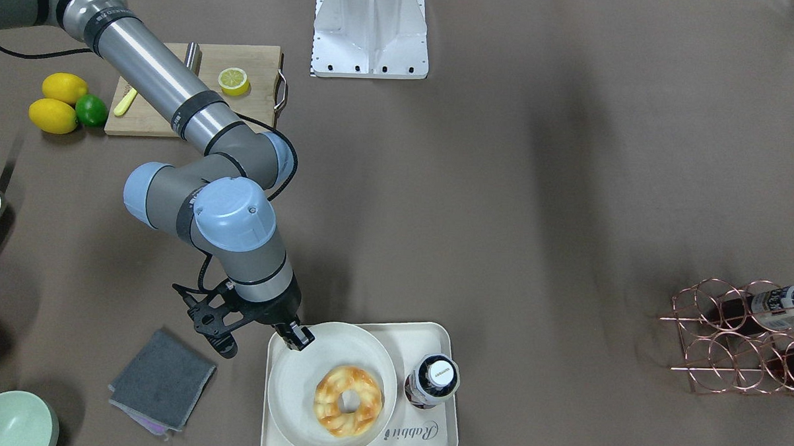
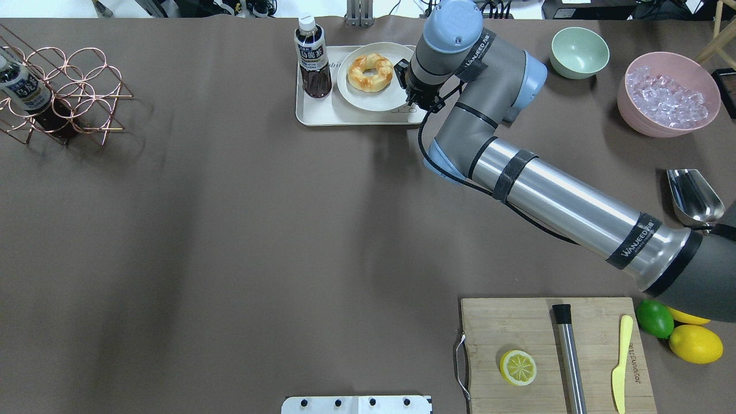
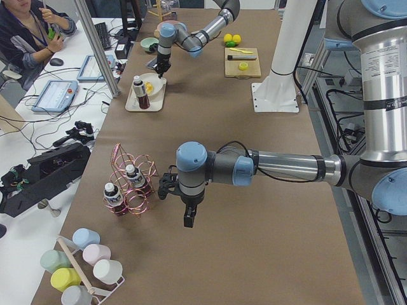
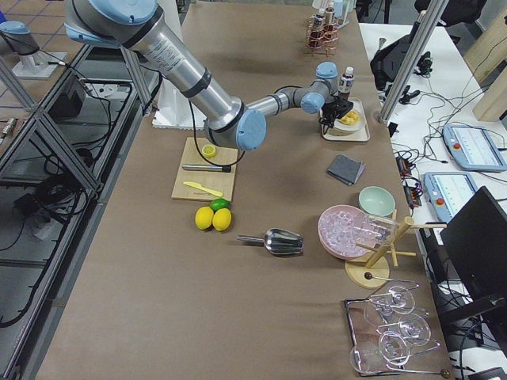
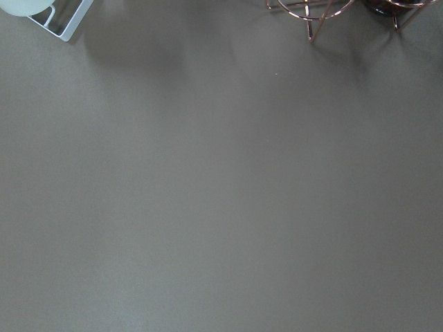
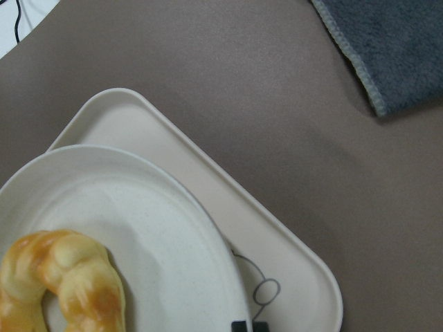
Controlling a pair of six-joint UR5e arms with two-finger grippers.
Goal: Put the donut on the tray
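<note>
A dark bottle (image 1: 433, 381) stands just beside a round off-white plate (image 1: 292, 384), a folded grey cloth (image 1: 162, 378) lying near. A wooden cutting board (image 2: 500, 328) carries a lemon half (image 2: 517, 367), a yellow knife (image 2: 621, 362) and a steel rod (image 2: 569, 356), with two lemons (image 2: 696, 343) and a lime (image 2: 654, 318) just beside it.

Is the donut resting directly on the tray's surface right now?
No, the donut lies on the round plate, and that plate sits inside the tray.
</note>
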